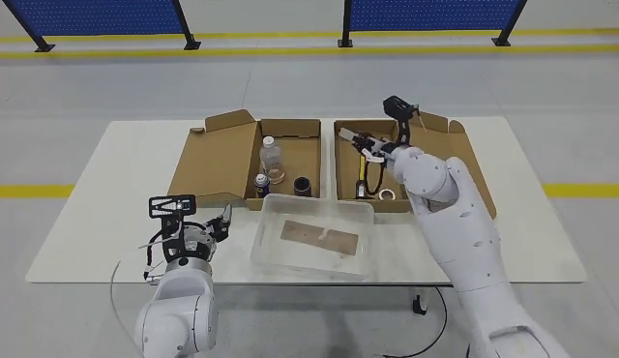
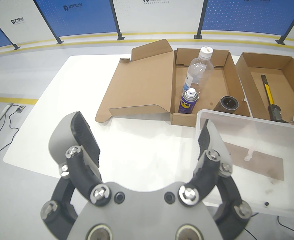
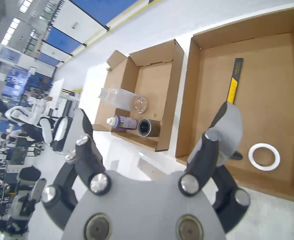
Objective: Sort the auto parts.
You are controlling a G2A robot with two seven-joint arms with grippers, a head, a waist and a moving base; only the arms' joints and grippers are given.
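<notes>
Cardboard: bottle (image 1: 272,158), can (image 1: 261,185), cylinder (image 1: 303,186) held in left box (image 1: 300,143), frame centre; caliper (image 3: 234,83), ring (image 3: 250,155) in right box (image 1: 338,164). Both spread wide, empty: left gripper (image 2: 141,127) over bare table lower left, beside bin (image 1: 263,224) edge; right gripper (image 3: 155,112) above right box.

Bright even light, soft shadows, bowed edges

The top view looks steeply down over the whole table (image 1: 116,193). The left wrist camera looks low across it, the right from close above. All three share the bottle box (image 1: 300,150) and the ruler box (image 3: 267,88).
</notes>
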